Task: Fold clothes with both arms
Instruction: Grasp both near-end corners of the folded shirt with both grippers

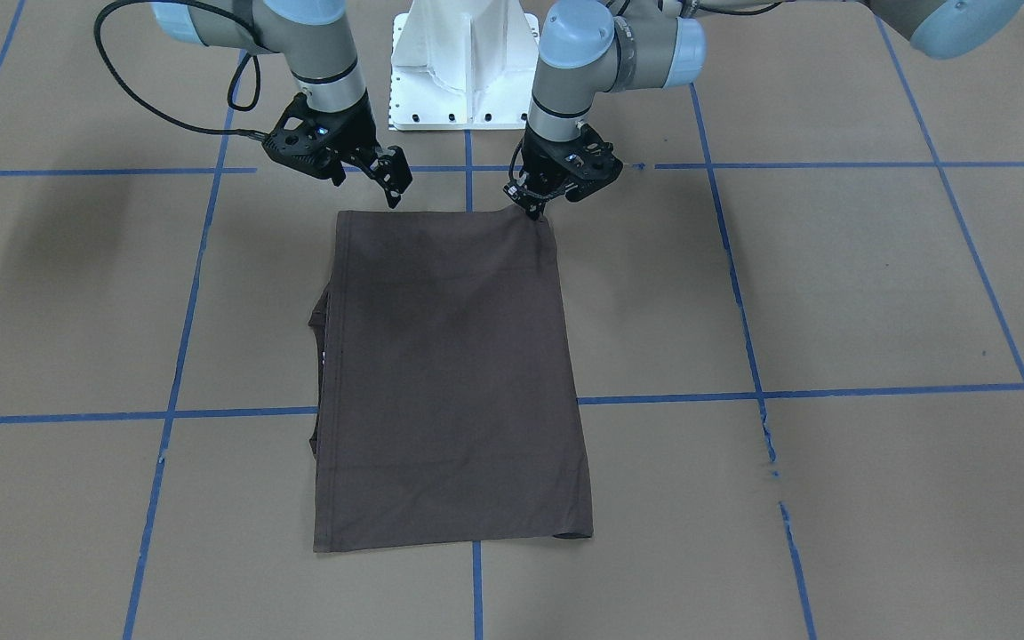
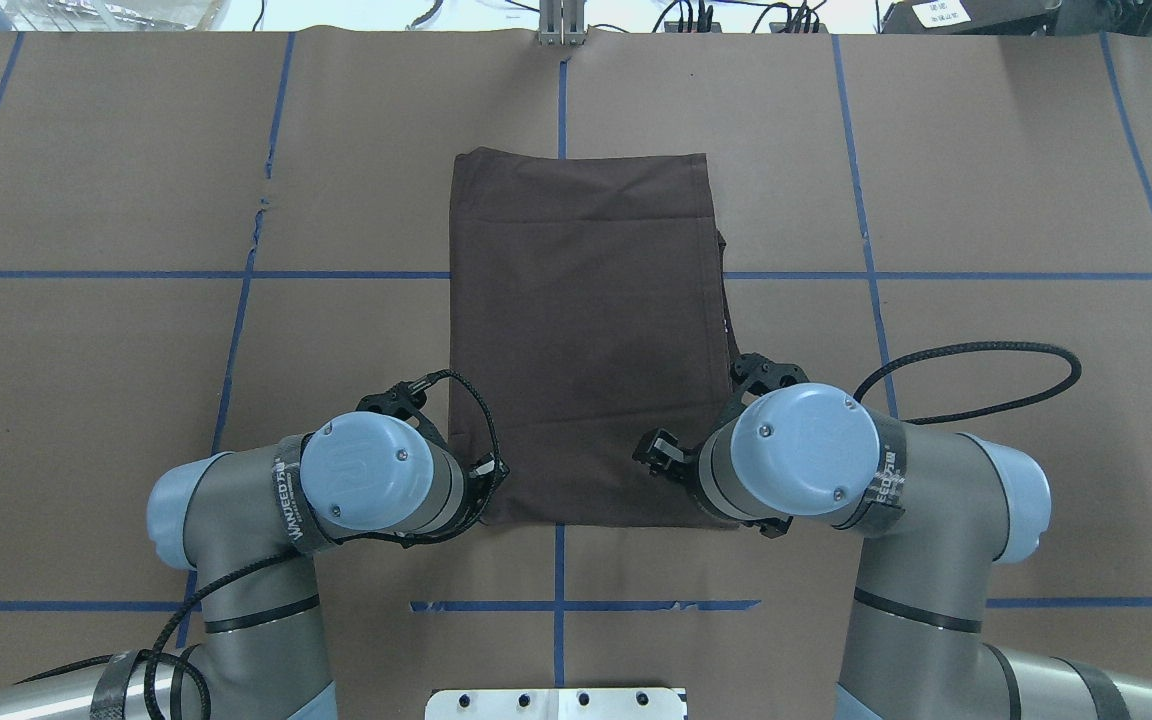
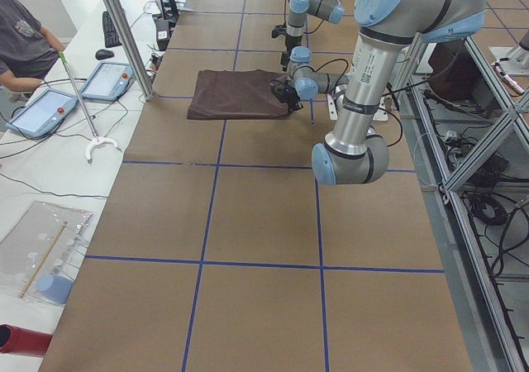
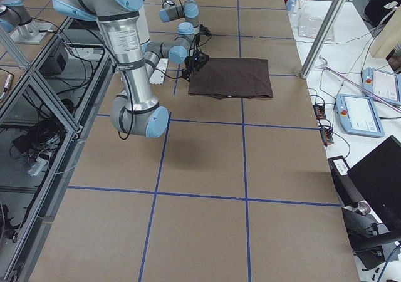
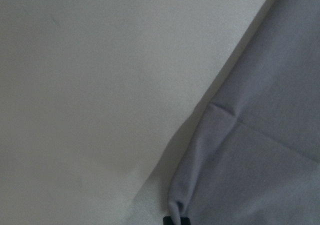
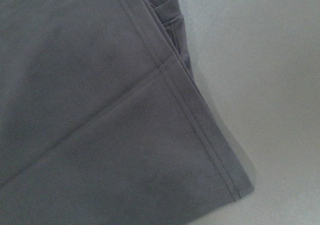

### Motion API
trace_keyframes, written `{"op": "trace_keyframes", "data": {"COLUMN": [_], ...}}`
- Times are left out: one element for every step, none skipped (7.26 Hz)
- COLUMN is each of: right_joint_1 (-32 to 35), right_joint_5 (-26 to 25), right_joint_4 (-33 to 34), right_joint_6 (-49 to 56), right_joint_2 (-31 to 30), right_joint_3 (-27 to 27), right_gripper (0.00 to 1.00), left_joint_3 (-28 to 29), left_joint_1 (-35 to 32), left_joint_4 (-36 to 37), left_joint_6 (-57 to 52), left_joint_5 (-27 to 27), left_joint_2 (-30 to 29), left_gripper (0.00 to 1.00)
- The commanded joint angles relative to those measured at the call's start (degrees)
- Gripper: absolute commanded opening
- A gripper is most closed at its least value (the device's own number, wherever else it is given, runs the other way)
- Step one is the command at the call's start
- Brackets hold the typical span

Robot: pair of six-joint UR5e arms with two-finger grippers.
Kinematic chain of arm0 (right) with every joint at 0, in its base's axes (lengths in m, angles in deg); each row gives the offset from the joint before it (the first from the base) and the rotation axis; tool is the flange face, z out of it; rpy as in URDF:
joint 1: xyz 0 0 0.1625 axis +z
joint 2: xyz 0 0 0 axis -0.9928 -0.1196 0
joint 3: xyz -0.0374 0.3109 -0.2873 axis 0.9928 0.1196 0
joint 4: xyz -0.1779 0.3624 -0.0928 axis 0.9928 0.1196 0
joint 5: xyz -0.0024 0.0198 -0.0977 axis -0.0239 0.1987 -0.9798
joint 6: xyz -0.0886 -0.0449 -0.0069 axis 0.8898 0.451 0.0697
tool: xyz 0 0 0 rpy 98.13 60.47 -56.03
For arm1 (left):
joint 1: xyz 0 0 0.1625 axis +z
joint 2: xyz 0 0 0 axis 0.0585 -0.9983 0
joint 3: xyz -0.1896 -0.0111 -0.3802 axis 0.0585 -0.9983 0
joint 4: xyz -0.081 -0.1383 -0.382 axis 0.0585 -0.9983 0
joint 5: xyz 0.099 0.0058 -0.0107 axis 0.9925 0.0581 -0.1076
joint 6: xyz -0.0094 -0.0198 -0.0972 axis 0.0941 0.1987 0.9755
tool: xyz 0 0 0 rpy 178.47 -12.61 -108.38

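The dark brown-grey T-shirt (image 1: 450,373) lies folded into a long rectangle on the brown paper table (image 1: 832,293), with a sleeve edge sticking out on one side (image 1: 320,320). In the front-facing view my left gripper (image 1: 532,209) is shut on the shirt's near corner by the robot's base. The left wrist view shows that corner (image 5: 175,210) bunched at a black fingertip. My right gripper (image 1: 395,182) hangs open just above the other near corner, apart from the cloth. That corner (image 6: 235,190) lies flat in the right wrist view. Overhead, the wrists hide both grippers above the shirt (image 2: 581,330).
The white pedestal base (image 1: 466,62) stands just behind the grippers. Blue tape lines (image 1: 743,391) cross the table. A black cable (image 2: 976,380) loops out beside the right arm. A seated person (image 3: 21,41) and tablets (image 3: 41,112) are at a side bench beyond the shirt.
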Motion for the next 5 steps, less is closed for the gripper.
{"op": "trace_keyframes", "data": {"right_joint_1": [1.24, 1.86, 2.21, 2.13, 1.78], "right_joint_5": [-1.07, -0.99, -0.72, -0.46, -0.37], "right_joint_4": [-0.88, -3.15, -4.21, -4.14, -3.96], "right_joint_6": [-0.59, -0.15, -0.24, -0.33, -0.41], "right_joint_2": [0.6, 1.99, 2.01, 2.01, 1.57], "right_joint_3": [5.18, 8.7, 9.25, 9.35, 9.43], "right_gripper": [1.0, 1.0, 1.0, 1.0, 1.0], "left_joint_3": [0.02, 0.02, -0.07, -0.07, -0.07], "left_joint_1": [-0.03, -0.03, -0.03, -0.03, 0.06], "left_joint_4": [0.01, 0.01, 0.01, 0.01, 0.01], "left_joint_6": [-0.12, -0.12, -0.12, -0.12, -0.12], "left_joint_5": [-0.07, -0.07, -0.07, -0.07, 0.01], "left_joint_2": [-0.05, -0.05, -0.05, -0.05, -0.31], "left_gripper": [0.0, 0.0, 0.0, 0.0, 0.0]}}
